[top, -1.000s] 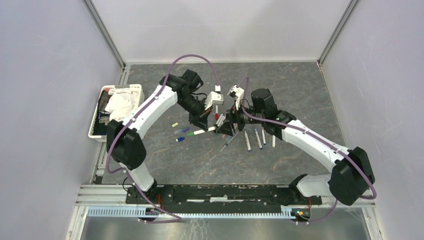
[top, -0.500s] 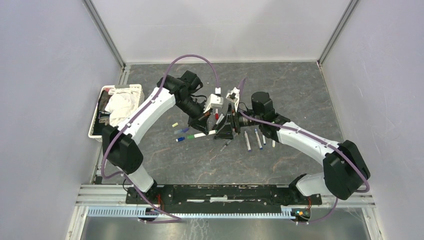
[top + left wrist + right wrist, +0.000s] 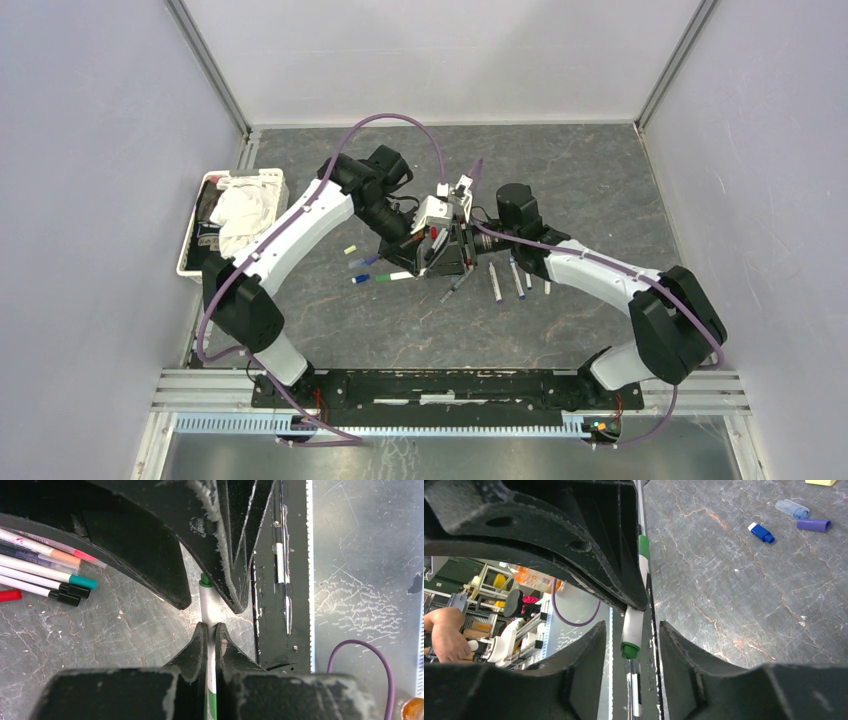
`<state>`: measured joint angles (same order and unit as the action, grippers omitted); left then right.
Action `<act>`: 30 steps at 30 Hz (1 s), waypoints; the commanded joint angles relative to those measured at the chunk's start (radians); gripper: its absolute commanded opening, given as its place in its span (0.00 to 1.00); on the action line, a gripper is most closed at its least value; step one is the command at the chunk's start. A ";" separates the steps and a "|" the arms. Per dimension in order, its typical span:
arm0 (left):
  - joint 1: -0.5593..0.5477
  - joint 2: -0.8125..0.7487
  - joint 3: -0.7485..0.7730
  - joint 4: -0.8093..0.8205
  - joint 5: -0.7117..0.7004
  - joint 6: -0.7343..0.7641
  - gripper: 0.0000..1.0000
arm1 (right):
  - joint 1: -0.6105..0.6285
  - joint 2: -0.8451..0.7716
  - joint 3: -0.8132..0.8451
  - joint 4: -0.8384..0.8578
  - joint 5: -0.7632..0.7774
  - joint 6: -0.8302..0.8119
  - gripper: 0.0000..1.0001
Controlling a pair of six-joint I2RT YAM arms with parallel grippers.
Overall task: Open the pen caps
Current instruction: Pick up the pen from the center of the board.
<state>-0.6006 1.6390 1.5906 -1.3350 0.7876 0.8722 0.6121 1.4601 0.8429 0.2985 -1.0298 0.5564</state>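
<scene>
My left gripper (image 3: 211, 631) is pinching the white barrel of one green pen (image 3: 208, 607), with both fingers pressed tight against it. My right gripper (image 3: 630, 630) is spread. It has one finger on each side of that pen's green end, and the right wrist view shows a gap on both sides. The two grippers meet nose to nose over the middle of the counter (image 3: 600, 180).

I count four loose caps on the counter at about 9 o'clock from the grippers: one yellow cap (image 3: 350, 249), one clear cap (image 3: 791, 509), one purple cap (image 3: 813, 525) and one blue cap (image 3: 761, 532). They lie near each other without touching.

In the left wrist view, six more pens (image 3: 50, 575) lie side by side at 9 to 10 o'clock. Their ends are one pink, one orange, one teal and two black, and one I cannot make out. One red cap (image 3: 10, 595) lies just below them.

Far out at 9 o'clock, at the counter's edge, stands one white basket (image 3: 190, 240) with a white cloth (image 3: 245, 208) in it.
</scene>
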 commanded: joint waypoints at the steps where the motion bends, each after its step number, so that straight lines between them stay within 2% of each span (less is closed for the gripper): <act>1: -0.016 -0.025 0.043 -0.012 -0.007 0.045 0.02 | -0.003 0.019 0.045 0.024 -0.043 0.003 0.46; 8: -0.033 -0.023 0.042 0.014 -0.027 0.030 0.02 | 0.004 0.048 0.061 0.013 -0.045 0.017 0.30; 12: -0.054 -0.023 0.026 0.024 -0.053 0.025 0.02 | 0.003 0.059 0.071 0.012 -0.042 0.022 0.01; 14: -0.058 -0.027 0.019 0.038 -0.063 0.017 0.03 | 0.002 0.058 0.073 0.001 -0.038 0.011 0.00; 15: -0.058 -0.028 0.020 0.042 -0.070 0.009 0.14 | 0.001 0.056 0.074 -0.016 -0.031 -0.001 0.00; 17: -0.057 -0.034 0.024 0.056 -0.102 -0.009 0.50 | -0.005 0.044 0.070 -0.064 -0.019 -0.041 0.00; 18: -0.057 -0.040 0.022 0.057 -0.123 -0.012 0.60 | -0.012 0.034 0.064 -0.082 -0.013 -0.061 0.00; 20: -0.052 -0.062 0.013 0.057 -0.168 -0.006 0.70 | -0.029 0.004 0.038 -0.097 0.002 -0.079 0.00; 24: -0.013 -0.088 -0.020 0.043 -0.225 0.026 0.71 | -0.057 -0.067 -0.020 -0.101 0.025 -0.099 0.00; 30: 0.057 -0.083 -0.055 -0.008 -0.233 0.074 0.63 | -0.067 -0.105 -0.047 -0.103 0.034 -0.099 0.00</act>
<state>-0.5720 1.5791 1.5620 -1.3144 0.5774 0.8768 0.5449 1.3838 0.8066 0.1917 -1.0107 0.4831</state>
